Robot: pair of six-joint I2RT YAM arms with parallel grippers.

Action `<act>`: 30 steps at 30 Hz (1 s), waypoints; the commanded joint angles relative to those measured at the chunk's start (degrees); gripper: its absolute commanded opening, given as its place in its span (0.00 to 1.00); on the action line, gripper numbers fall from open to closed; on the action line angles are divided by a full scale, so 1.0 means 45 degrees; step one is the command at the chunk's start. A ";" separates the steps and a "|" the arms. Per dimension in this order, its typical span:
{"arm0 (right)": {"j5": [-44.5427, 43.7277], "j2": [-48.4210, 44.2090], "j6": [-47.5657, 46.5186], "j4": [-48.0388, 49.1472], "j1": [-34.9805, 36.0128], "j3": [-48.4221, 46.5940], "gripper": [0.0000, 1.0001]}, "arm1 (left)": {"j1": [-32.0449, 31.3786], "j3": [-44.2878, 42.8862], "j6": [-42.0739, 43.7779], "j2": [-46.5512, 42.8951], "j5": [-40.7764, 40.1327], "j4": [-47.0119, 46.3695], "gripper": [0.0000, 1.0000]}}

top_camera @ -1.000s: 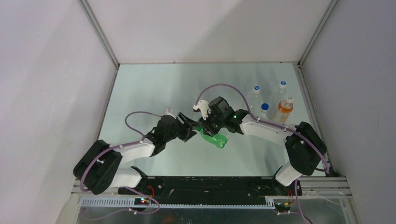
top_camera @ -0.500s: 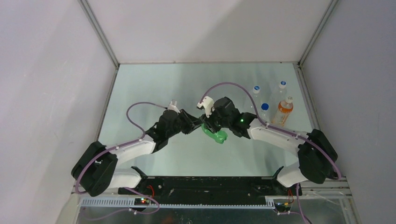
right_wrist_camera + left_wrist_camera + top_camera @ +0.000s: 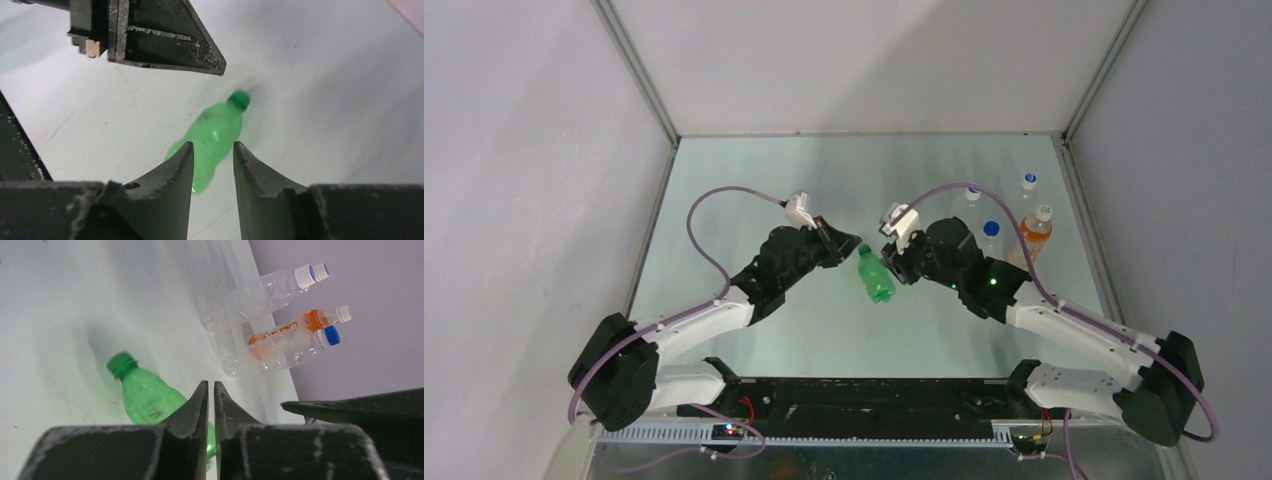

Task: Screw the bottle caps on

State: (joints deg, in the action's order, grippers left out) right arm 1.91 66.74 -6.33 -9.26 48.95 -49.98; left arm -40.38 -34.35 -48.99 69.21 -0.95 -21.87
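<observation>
A green bottle (image 3: 878, 281) lies on the table between my two grippers, with its green cap (image 3: 865, 251) on its neck, pointing away. The left wrist view shows the bottle (image 3: 145, 395) and cap (image 3: 121, 363). In the right wrist view the bottle (image 3: 215, 134) is blurred, its cap (image 3: 239, 100) at the far end. My left gripper (image 3: 854, 240) is shut with nothing between its jaws (image 3: 210, 385), just left of the cap. My right gripper (image 3: 898, 268) is open and empty (image 3: 212, 145), above and right of the bottle. The solid blue cap (image 3: 991, 228) and a white-and-blue cap (image 3: 972, 190) sit on upright clear bottles.
Four bottles stand at the back right: two clear ones with white-and-blue caps, the second (image 3: 1028, 181), one with the blue cap (image 3: 331, 335), and an orange one (image 3: 1032, 238) with a plain white cap (image 3: 343, 313). Enclosure walls stand around the table.
The right gripper has let go of the green bottle, which now lies on the table. Both grippers have risen higher above the table.
</observation>
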 commanded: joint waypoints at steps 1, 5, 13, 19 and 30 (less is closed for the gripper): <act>0.0290 -0.1040 0.0045 0.0208 -0.0192 0.0630 0.31 | -0.0069 -0.0318 0.0767 -0.0362 -0.0224 -0.0996 0.17; 0.0537 -0.1047 0.0621 -0.0365 -0.0431 0.0867 0.32 | -0.0069 -0.0005 0.0234 -0.1006 -0.0644 0.0227 0.53; 0.3003 -0.1209 0.3893 -0.1554 -0.1908 0.0141 0.54 | 0.0213 -0.0443 0.0704 -0.1685 -0.2014 0.4742 0.99; 0.5718 -0.0191 0.5419 -0.0945 -0.3271 0.0302 0.61 | 0.1003 -0.2324 0.1968 -0.0514 -0.2837 0.9433 1.00; 0.3345 -0.0824 0.5722 -0.0857 -0.2109 0.0227 0.99 | 0.1122 -0.3672 0.3066 0.2883 -0.0833 0.9508 1.00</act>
State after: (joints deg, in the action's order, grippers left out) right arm 20.18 66.06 16.60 -14.90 38.74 -46.68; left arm -35.46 -48.82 -37.71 79.61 -8.45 20.38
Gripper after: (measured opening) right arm 0.992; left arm 0.996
